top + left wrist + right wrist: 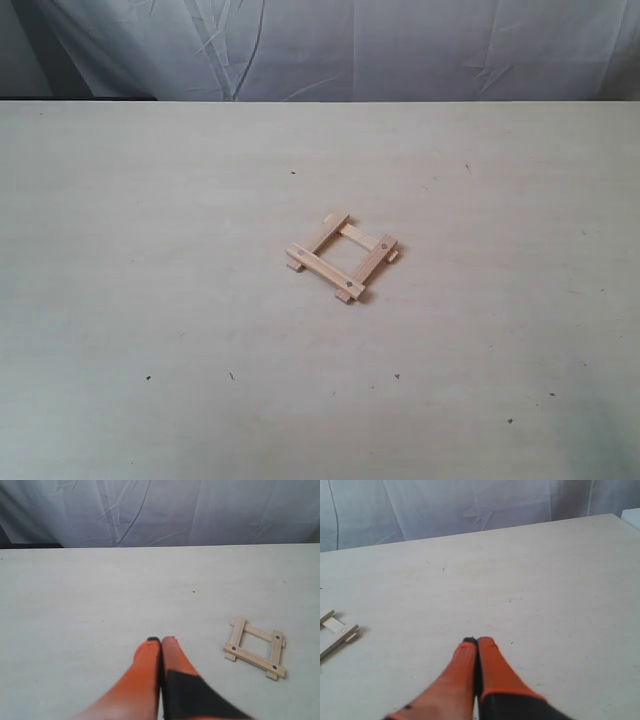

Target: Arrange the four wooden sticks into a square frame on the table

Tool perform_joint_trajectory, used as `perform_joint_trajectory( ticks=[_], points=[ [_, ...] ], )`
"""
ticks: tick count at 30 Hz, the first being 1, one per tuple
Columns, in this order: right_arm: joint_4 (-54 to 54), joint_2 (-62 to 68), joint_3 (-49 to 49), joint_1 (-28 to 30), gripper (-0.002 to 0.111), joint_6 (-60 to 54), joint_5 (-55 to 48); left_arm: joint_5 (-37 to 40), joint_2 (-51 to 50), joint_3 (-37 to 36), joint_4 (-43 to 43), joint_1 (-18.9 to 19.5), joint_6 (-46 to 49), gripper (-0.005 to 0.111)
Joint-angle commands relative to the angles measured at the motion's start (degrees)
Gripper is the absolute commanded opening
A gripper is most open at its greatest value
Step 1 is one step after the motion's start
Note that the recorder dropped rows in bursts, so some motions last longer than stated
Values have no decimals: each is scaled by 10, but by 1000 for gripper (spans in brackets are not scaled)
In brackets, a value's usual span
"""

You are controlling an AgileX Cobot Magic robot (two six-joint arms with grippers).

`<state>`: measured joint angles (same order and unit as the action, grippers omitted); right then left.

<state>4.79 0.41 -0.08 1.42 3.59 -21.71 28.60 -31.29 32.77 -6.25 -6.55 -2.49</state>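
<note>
The four wooden sticks form a small square frame [343,254] near the middle of the table [150,300], overlapping at the corners with the ends sticking out. Two of the strips show a dark hole near each end. In the left wrist view the square frame [256,647] lies off to one side of my left gripper [161,641], which is shut with nothing between its orange fingers. My right gripper [478,642] is shut and empty too, and only a corner of the frame [336,631] shows at that view's edge. Neither gripper appears in the exterior view.
A wrinkled white cloth [330,45] hangs behind the table's far edge. Tiny dark specks [148,377] dot the tabletop. The table's far right corner [615,516] shows in the right wrist view.
</note>
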Motion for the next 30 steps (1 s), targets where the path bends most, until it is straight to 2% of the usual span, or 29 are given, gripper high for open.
perform_joint_trajectory(
  ticks=[1, 6, 10, 15, 16, 23, 30],
  points=[
    [-2, -4, 1, 3, 0, 1, 8, -2, 3, -4, -1, 0, 1, 0],
    [-2, -4, 1, 3, 0, 1, 8, -2, 3, -4, 1, 0, 1, 0],
    [3, -4, 1, 3, 0, 0, 8, -6, 43, -25, 22, 7, 5, 0],
    [12, -4, 1, 3, 0, 1, 7, -81, 135, -126, 48, 28, 5, 0],
    [12, -4, 1, 3, 0, 1, 7, -110, 176, -174, 56, 30, 5, 0],
    [12, -4, 1, 3, 0, 0, 7, -146, 294, -310, 59, 31, 5, 0],
    [12, -4, 1, 3, 0, 0, 9, -148, 313, -328, 63, 32, 10, 0]
  ],
)
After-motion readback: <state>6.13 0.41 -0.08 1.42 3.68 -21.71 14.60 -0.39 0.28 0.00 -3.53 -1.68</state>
